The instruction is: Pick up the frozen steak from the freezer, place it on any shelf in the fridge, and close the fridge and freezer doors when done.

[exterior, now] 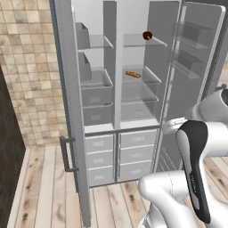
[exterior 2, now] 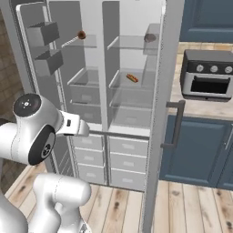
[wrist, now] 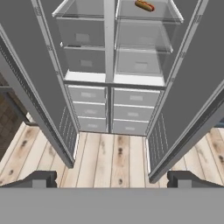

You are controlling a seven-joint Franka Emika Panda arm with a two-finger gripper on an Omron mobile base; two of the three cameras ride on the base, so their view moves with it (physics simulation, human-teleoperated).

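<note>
The frozen steak (exterior 2: 81,34), a red-brown lump, lies at the back left of the top shelf in the freezer (exterior 2: 86,86), the narrower left half. The fridge (exterior: 140,95) is the wider right half, with glass shelves (exterior: 136,42). Both doors stand wide open: the freezer door (exterior: 71,111) on the left, the fridge door (exterior: 196,67) on the right. My gripper (wrist: 113,179) is open with nothing between its fingers, well back from the unit at about drawer height. It faces the lower drawers (wrist: 109,111).
A second dark red lump (exterior: 147,35) sits at the back right of the fridge's top shelf, and an orange-brown sausage (exterior: 132,74) one shelf lower. Right of the fridge door are blue cabinets (exterior 2: 191,150) and a countertop oven (exterior 2: 207,75). A tiled wall (exterior: 26,67) stands left.
</note>
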